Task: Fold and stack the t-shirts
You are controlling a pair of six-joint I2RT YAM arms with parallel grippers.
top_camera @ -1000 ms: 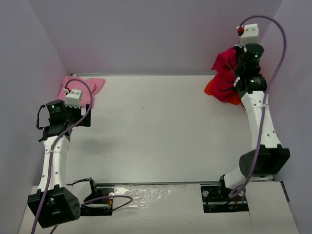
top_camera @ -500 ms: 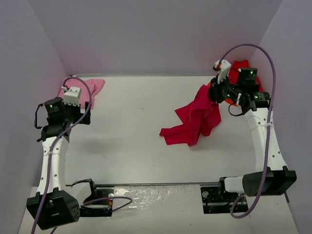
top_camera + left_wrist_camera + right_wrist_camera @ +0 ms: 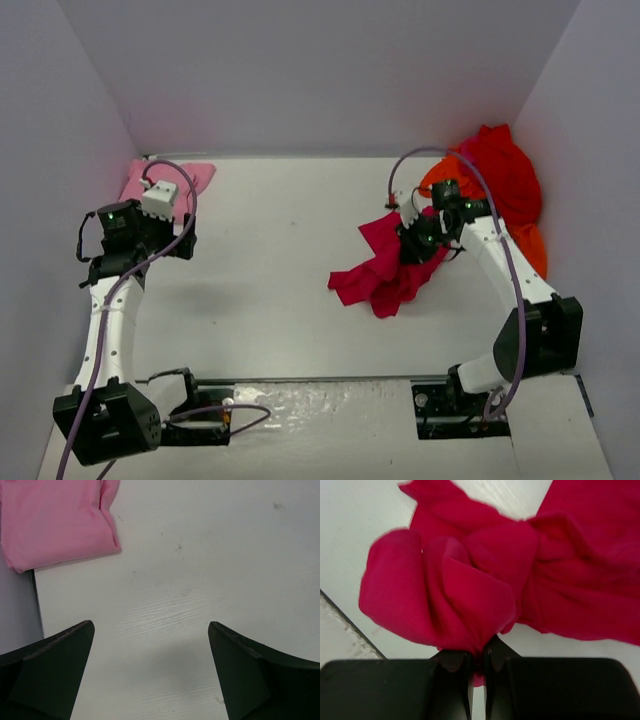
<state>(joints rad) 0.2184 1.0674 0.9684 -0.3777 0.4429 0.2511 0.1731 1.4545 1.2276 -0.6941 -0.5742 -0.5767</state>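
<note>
**A:** What is the right end effector (image 3: 476,655) doing?

**B:** It's pinched tight on a bunch of the crimson shirt (image 3: 385,280). The rest of that shirt lies crumpled on the surface (image 3: 280,260) just ahead of it. The red shirt (image 3: 505,175) and orange shirt (image 3: 532,250) are heaped just behind it.

**A:** And the left end effector (image 3: 151,627)?

**B:** It's spread wide and holding nothing. The folded pink shirt (image 3: 55,525) lies ahead of it, off to its left.

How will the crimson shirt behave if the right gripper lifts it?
Probably floppy: the crimson shirt bunches into soft folds where the right gripper pinches it. It likely hangs and drags, since most of it lies crumpled on the table. It seems light; a small pinch holds it.
</note>
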